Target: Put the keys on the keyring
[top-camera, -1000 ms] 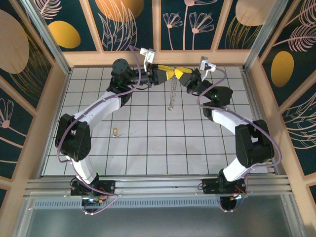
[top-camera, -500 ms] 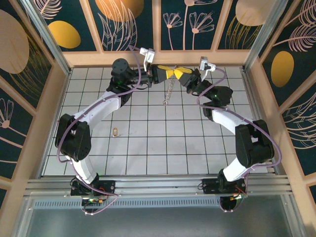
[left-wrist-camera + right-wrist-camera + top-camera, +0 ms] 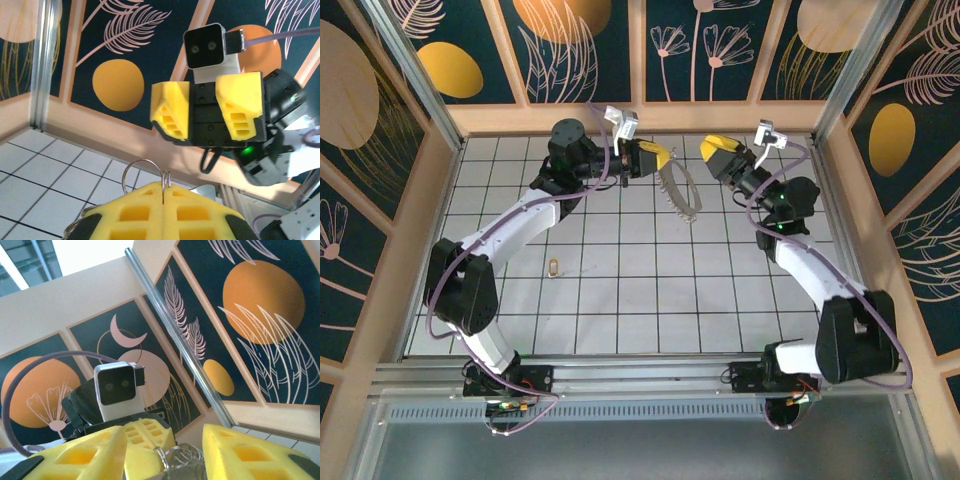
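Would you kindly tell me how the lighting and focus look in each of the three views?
Top external: evenly lit and sharp, though the keyring held by the left gripper looks slightly smeared. Left wrist: near yellow fingers soft, the right gripper beyond crisp. Right wrist: upper left corner blown out white, its own fingers blurred at the bottom edge.

The table is covered with white square tiles (thin dark lines run between them) and has tall wood-framed panels at its back and sides. One thing lies directly on it — a small brass key, left of the middle.
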Action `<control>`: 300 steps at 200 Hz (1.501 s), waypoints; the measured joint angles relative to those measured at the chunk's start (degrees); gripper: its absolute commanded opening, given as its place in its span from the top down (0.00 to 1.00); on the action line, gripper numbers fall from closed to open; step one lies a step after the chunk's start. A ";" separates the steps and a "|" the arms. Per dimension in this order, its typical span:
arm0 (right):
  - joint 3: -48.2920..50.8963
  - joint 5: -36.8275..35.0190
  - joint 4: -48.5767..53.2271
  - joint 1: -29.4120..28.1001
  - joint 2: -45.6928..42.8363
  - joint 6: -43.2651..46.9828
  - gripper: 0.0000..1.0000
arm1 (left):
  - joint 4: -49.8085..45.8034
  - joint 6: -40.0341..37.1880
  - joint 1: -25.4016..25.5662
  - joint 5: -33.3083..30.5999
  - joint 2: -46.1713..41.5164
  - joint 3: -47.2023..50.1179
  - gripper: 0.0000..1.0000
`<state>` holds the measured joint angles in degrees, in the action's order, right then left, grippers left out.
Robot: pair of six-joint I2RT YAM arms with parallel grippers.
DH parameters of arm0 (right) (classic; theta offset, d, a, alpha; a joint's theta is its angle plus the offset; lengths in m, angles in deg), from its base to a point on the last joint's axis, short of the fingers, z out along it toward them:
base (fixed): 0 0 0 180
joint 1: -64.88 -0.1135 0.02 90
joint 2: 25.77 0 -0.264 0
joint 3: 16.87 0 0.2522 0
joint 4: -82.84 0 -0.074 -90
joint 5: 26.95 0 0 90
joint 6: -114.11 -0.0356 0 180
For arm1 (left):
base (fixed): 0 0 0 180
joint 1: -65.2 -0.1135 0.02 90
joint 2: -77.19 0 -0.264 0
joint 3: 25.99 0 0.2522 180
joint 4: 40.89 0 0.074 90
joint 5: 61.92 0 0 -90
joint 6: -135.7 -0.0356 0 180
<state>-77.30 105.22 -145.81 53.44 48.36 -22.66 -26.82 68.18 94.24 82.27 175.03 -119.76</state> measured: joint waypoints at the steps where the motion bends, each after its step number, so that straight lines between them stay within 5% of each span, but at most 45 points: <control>1: 0.13 -0.17 0.55 0.00 -0.31 0.22 0.56 | -0.02 -0.15 0.00 -0.07 -0.02 0.00 1.00; 87: 7.39 -3.17 16.39 -0.02 -4.52 5.88 0.56 | 4.22 -11.47 0.00 -3.50 -4.04 10.54 1.00; 199: 8.20 1.60 15.45 -1.20 -3.54 9.07 0.58 | 21.49 -13.00 0.00 -0.70 -4.70 15.87 1.00; 300: 4.46 10.32 12.72 -4.85 -1.97 12.39 0.67 | 22.69 -12.15 0.00 0.55 -4.04 15.37 1.00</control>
<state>-72.84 115.54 -133.09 48.59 46.39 -10.26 -4.13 56.03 94.24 82.82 170.99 -104.39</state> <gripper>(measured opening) 0.333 0.050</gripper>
